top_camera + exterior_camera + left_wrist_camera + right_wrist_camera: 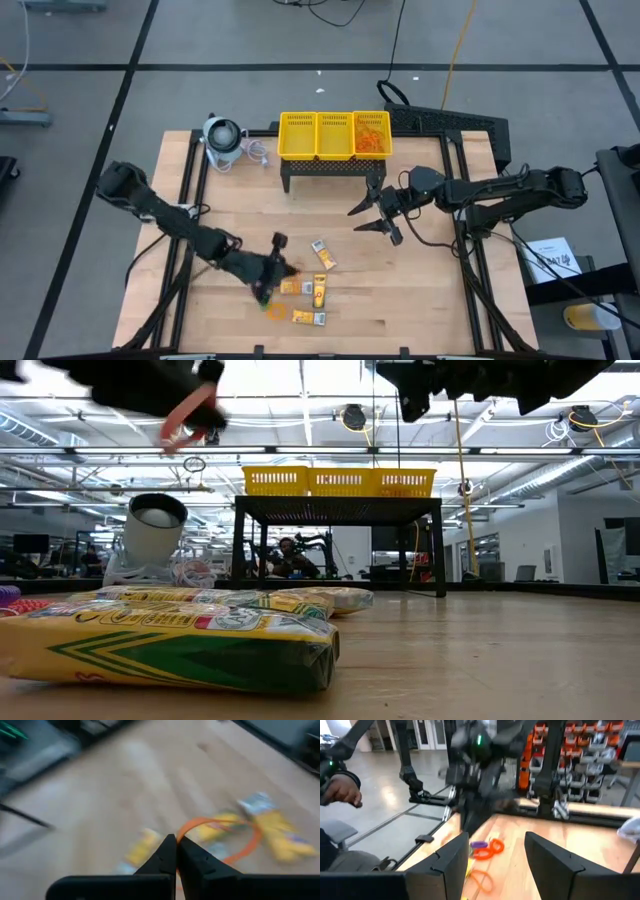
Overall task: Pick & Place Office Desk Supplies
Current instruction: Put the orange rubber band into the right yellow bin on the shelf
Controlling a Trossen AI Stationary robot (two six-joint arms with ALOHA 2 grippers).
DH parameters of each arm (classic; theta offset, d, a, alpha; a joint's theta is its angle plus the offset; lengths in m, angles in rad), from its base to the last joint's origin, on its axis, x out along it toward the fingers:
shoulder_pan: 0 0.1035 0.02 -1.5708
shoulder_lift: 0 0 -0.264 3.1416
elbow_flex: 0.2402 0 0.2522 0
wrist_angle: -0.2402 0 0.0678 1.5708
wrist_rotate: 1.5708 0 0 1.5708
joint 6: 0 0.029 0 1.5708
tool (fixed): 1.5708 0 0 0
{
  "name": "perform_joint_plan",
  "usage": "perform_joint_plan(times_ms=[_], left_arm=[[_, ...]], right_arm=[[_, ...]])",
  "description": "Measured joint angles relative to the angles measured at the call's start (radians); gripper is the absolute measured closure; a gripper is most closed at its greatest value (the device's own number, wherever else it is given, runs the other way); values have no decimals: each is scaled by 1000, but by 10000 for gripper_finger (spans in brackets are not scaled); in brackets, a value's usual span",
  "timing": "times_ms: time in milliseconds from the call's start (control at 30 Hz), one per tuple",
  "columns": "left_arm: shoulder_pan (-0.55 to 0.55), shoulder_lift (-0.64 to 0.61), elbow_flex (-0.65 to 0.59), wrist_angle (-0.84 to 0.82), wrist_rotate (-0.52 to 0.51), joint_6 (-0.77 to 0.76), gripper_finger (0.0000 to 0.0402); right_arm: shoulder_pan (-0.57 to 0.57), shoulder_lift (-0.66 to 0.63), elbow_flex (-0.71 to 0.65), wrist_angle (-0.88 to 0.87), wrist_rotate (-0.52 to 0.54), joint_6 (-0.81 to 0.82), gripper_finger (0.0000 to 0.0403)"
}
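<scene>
My left gripper (277,264) hovers over the near-left part of the table and is shut on a thin orange rubber-band loop (248,845). In the low view the left gripper (197,400) is well above the tabletop. Several yellow-orange packets (320,290) lie flat beside it, with small rings (274,311) near them. My right gripper (373,213) is open and touches nothing, raised over the table in front of the yellow mesh basket (333,135). From its wrist view, the right gripper (496,845) faces more orange bands (490,848) and a purple ring (478,844) on the wood. My left gripper pinches the orange rubber-band loop between its two fingertips (169,851), on one stretch of the band (186,827). The loop is lifted clear of the table and hangs out beyond the fingertips as an open ring.
The basket's right compartment holds a heap of orange bands (371,134). A grey-white round device (222,139) with a cord stands at the far left of the table. A person's hand (342,790) shows beyond the table in the right wrist view. Bare wood lies toward the near right.
</scene>
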Motion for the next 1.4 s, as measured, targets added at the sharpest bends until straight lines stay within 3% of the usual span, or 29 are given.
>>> perform_joint_plan(times_ms=[133, 267, 467, 567, 833, 1033, 1267, 1400], left_arm=[[32, -47, 1, 85, -166, 152, 388], [86, -46, 1, 202, -220, 352, 385], [200, -44, 1, 303, -215, 494, 391], [252, -45, 1, 331, -150, 545, 382], [351, -30, 2, 452, -1, 592, 388], [381, -12, 10, 460, 20, 601, 394], [382, 54, 51, 460, 27, 618, 382], [382, 64, 49, 445, 40, 613, 395]], right_arm=[[12, -1, -37, 42, 5, 28, 216], [42, 0, -91, 133, 27, 46, 216], [120, 2, -141, 195, 321, 67, 215], [138, 23, -141, 210, 414, 108, 212], [108, 156, -138, 377, 400, 157, 195], [83, 271, -65, 395, 280, 235, 203], [85, 370, 15, 398, 255, 238, 206], [85, 371, 26, 401, 256, 238, 206]])
